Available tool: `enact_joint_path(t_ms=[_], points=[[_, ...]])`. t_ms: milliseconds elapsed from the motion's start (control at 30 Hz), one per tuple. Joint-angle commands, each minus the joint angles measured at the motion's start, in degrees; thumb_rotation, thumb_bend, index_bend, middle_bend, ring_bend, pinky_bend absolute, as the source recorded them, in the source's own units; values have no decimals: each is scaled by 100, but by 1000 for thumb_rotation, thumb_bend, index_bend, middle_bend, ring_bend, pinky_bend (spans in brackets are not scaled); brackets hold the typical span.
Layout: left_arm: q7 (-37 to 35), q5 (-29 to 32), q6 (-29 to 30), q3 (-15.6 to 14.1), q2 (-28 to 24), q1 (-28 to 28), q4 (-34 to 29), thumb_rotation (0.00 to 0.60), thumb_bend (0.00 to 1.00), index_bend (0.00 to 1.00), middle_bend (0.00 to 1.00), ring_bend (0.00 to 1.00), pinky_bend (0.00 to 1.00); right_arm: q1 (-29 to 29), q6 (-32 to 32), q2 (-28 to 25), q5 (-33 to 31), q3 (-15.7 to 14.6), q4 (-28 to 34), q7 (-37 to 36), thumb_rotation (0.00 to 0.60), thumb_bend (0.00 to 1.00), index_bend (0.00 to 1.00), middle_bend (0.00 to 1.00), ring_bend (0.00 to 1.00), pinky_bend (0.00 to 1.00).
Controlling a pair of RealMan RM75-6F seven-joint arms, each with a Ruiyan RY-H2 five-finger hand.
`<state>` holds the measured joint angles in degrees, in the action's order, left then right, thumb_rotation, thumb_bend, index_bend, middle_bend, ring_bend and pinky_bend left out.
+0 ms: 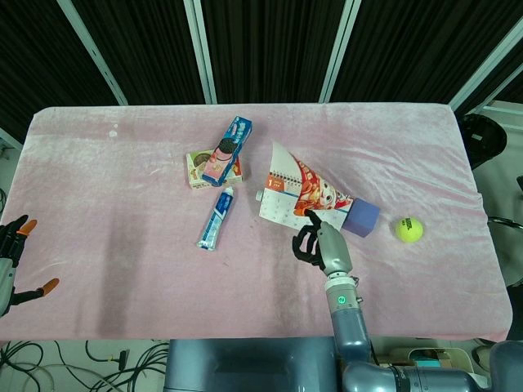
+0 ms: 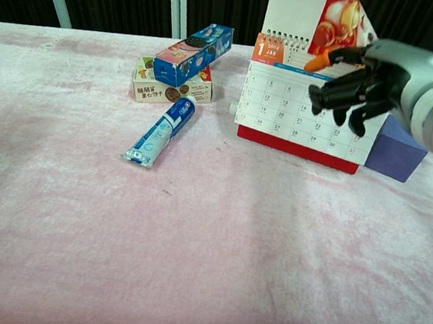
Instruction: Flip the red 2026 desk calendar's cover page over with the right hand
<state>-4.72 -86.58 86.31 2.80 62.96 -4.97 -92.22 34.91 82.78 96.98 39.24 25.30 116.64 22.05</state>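
The red 2026 desk calendar (image 1: 282, 204) (image 2: 299, 121) stands right of the table's middle and shows its January grid. Its cover page (image 1: 315, 188) (image 2: 327, 14) is lifted and stands above the spiral binding, white back to the left and red cartoon front to the right. My right hand (image 1: 315, 241) (image 2: 358, 88) hovers in front of the calendar's upper right part, fingers apart and hanging down, the orange thumb tip close to the binding. It grips nothing that I can see. My left hand (image 1: 12, 253) rests at the lower left table edge, fingers spread and empty.
A purple block (image 1: 364, 216) (image 2: 394, 147) sits against the calendar's right side, with a yellow tennis ball (image 1: 409, 229) further right. Left of the calendar lie a toothpaste tube (image 1: 216, 218) (image 2: 160, 132) and a blue cookie box (image 1: 229, 145) (image 2: 192, 54) on a snack box (image 1: 196, 170) (image 2: 158, 89).
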Motion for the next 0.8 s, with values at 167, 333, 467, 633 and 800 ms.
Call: enact_joint_path(t_ms=[167,333,467,633,800], points=[[35,19,-29,-1,16,-10,3,600,0,0,0,0,0,245,120,-456,488,438,-11,376,600,474,344,518,588,582],[64,37,-43,1,24,-13,-4,600,0,0,0,0,0,505,-170,-785,389,671,-458,755,600,424,318,358,428,431],[89,55,-69,0,27,-21,-10,600,0,0,0,0,0,708,-559,-1108,30,734,-774,1166,600,301,173,172,145,247],[96,66,-69,1,18,-16,-25,600,0,0,0,0,0,945,-1164,-1612,-995,808,-1038,1699,600,178,4,48,7,152],[79,85,-63,11,6,-12,-32,600,0,0,0,0,0,966,-1283,-1968,-1212,791,-889,1735,600,162,0,3,0,115]])
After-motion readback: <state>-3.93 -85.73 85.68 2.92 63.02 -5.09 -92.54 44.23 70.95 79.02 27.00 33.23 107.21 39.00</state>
